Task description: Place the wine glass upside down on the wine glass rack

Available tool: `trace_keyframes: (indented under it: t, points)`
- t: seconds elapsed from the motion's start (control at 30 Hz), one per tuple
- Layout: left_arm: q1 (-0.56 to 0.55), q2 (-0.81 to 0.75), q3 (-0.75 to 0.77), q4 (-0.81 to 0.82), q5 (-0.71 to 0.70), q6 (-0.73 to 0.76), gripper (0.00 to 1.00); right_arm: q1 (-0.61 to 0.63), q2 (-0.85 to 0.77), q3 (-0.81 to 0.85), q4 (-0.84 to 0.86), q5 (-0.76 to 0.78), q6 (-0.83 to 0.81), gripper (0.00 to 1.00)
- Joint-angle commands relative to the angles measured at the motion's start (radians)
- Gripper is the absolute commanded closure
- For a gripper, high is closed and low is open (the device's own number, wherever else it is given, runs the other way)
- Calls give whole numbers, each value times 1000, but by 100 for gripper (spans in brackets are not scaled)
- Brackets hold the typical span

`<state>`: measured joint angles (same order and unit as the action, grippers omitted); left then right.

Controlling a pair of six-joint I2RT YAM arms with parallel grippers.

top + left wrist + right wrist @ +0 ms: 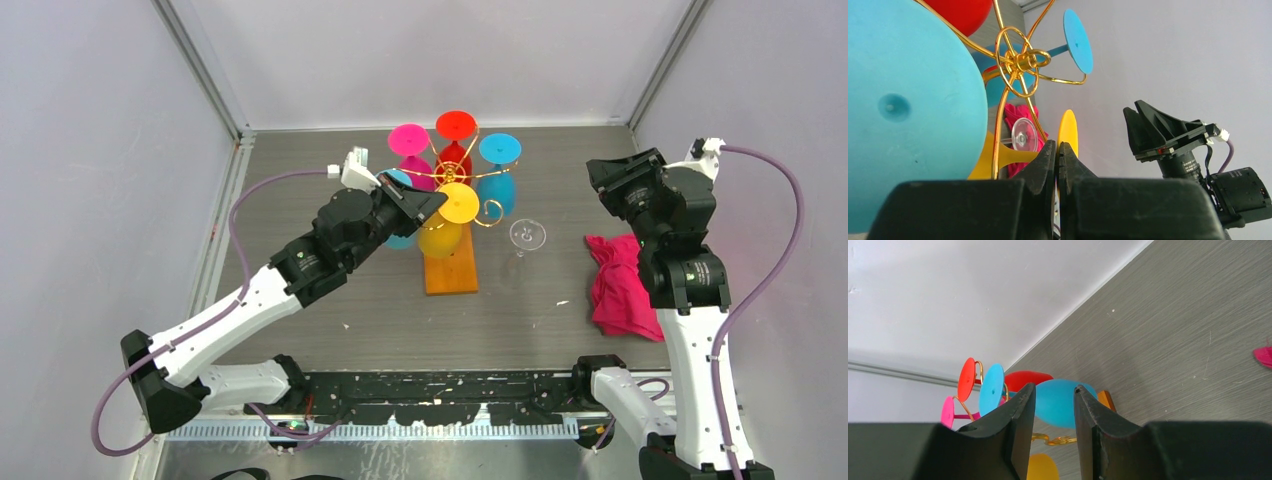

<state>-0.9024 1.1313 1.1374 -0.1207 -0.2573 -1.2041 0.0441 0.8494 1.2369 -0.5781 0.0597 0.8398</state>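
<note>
Well right of the left end effector [436,202] closed on the yellow glass, the wine glass [527,236] sits beside the rack [450,272].

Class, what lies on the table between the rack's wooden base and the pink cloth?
A clear wine glass sits there, apart from both; the top external view shows it.

Grey wood-grain tabletop [540,300] between plain pale lilac walls [420,50].

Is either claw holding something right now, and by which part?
The yellow glass is held by its foot. The left gripper is shut on the yellow glass; the right gripper is open, empty.
</note>
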Motion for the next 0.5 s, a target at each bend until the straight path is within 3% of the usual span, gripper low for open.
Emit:
trace_keyframes:
  t: [0.0, 0.47]
  points:
    - [-1, -33, 32, 43, -63, -3, 99, 8, 2, 36, 22, 14, -16, 60]
    - [-8, -82, 21, 6, -140, -2, 99, 15, 19, 39, 34, 14, -17, 60]
